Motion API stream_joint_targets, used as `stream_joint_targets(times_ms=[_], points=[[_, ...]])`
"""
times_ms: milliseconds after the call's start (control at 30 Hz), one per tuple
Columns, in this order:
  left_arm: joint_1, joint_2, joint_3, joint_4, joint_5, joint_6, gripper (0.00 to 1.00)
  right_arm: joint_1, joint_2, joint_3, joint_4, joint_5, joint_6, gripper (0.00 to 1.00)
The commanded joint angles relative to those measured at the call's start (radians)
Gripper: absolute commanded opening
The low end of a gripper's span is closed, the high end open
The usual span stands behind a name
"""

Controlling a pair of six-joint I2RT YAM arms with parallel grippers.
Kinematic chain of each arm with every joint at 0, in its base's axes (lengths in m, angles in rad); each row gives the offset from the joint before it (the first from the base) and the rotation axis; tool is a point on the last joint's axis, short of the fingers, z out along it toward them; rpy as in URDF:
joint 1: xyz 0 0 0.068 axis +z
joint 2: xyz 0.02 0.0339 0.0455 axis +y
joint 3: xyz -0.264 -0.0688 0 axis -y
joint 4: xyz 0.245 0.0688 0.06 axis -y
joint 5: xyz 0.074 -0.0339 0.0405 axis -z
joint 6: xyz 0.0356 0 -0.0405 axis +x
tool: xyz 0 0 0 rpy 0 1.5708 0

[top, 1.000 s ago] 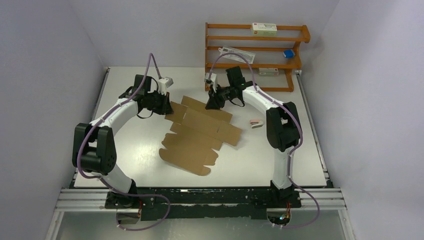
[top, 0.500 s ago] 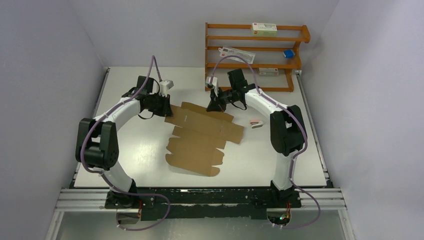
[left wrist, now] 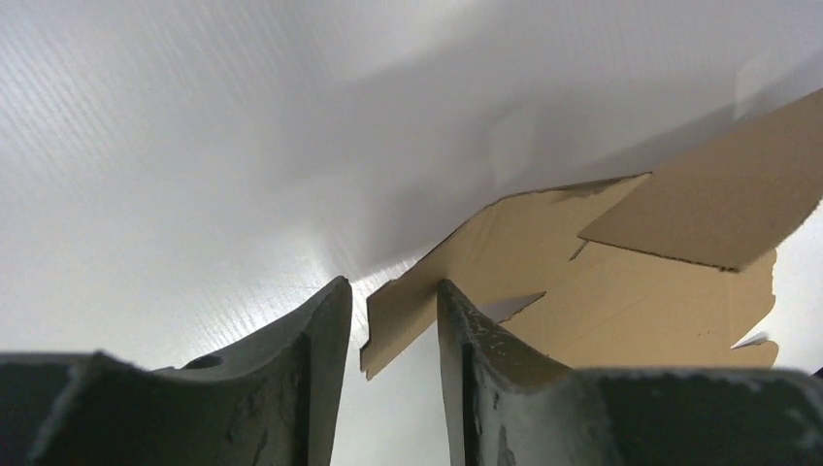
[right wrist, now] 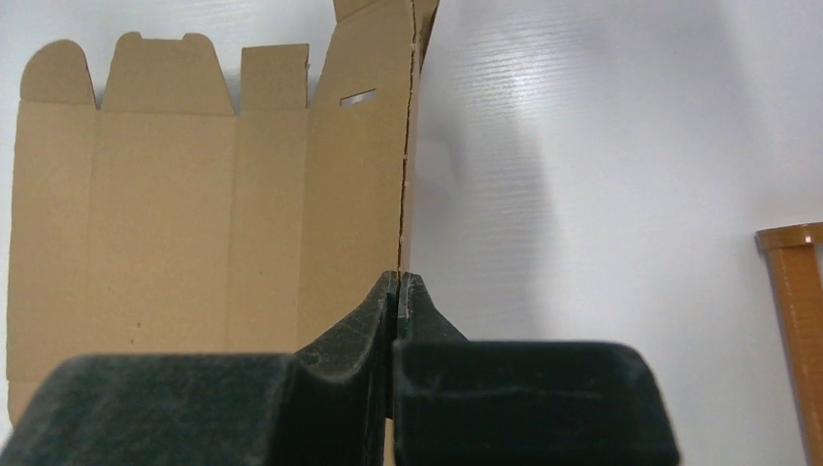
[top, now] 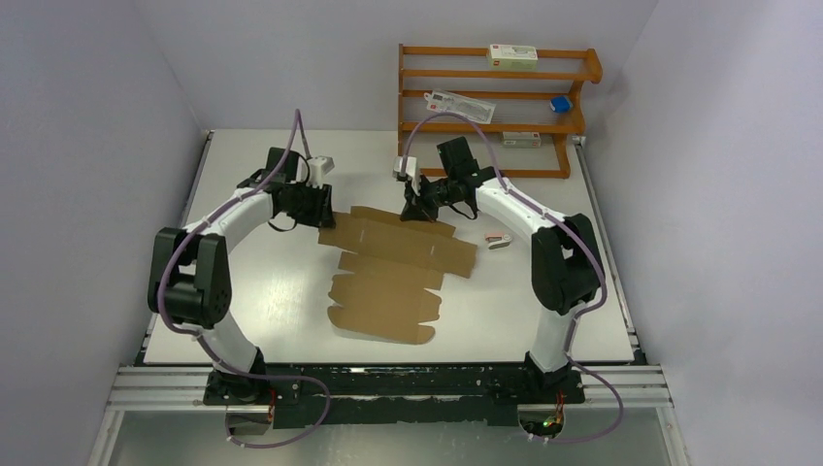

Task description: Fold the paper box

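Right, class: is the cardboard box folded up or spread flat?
Spread, not folded: the paper box is one open sheet, flaps sticking out.

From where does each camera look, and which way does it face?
Top external: above, behind the bases, facing down on white table, flat brown cardboard sheet; both arms show.
Left wrist: arm-mounted, faces low across the table; left gripper open.
Right wrist: arm-mounted, faces along the sheet; right gripper shut on its edge.
Shared: the sheet.
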Motion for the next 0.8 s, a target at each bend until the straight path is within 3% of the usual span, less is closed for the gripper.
stream_joint_targets(times_ms=[0,167,400,533,767], points=[[-0.007,-0.106,0.017,0.006,-0.055,-0.001,0.45,0.016,-0.073,-0.018,-0.005,0.069,-0.030,0.00],[-0.007,-0.242,0.009,0.020,-0.131,-0.029,0.55,0.042,-0.104,-0.029,-0.020,0.136,-0.054,0.00],[-0.010,-0.391,-0.039,0.128,-0.091,-0.238,0.58,0.073,-0.123,-0.039,-0.032,0.207,-0.066,0.00],[-0.024,-0.400,-0.093,0.217,-0.019,-0.320,0.46,0.101,-0.150,-0.069,0.003,0.249,-0.067,0.00],[-0.085,-0.322,-0.117,0.269,-0.014,-0.362,0.27,0.129,-0.178,-0.092,0.010,0.300,-0.074,0.00]])
